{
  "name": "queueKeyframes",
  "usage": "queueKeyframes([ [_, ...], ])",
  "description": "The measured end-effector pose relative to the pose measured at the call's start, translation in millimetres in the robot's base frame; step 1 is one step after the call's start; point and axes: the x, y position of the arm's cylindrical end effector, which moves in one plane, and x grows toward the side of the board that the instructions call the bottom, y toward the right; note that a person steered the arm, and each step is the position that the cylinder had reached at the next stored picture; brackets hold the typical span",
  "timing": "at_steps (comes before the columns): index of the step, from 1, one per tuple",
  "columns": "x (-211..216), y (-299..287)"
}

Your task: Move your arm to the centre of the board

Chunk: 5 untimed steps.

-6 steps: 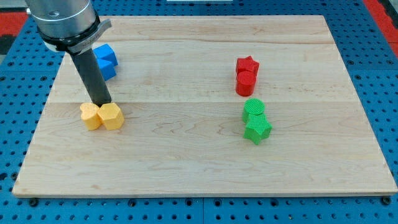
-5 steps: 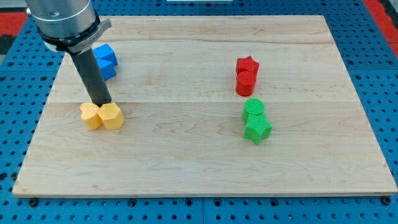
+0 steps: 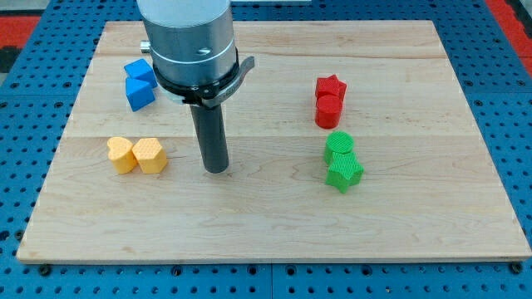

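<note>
**Tip down left of the table's middle**

My tip [image 3: 217, 169] resting on the table [image 3: 266, 224], a little toward the left edge from the middle and about midway between top and bottom edges. No end effector to open or close: only a straight dark rod, holding nothing and touching no block. Bare wood all around the tip, with broad open room toward the bottom edge and to the right, up to the red and green blocks.

Nearest on the left, apart from the tip: a yellow block [image 3: 150, 155] touching a second yellow block [image 3: 121, 154], side by side. Toward the top-left corner, two blue blocks [image 3: 139, 84] pressed together, just left of the arm's grey housing [image 3: 188, 41]. Right of the middle, a red star-shaped block [image 3: 330, 86] touching a red cylinder [image 3: 327, 111] below it. Just under those, a green cylinder [image 3: 339, 146] touching a green star-shaped block [image 3: 344, 174]. All blocks well inside the table's edges.
</note>
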Motion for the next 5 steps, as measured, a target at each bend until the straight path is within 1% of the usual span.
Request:
queueKeyframes([
  [3, 0, 12],
  [5, 0, 31],
])
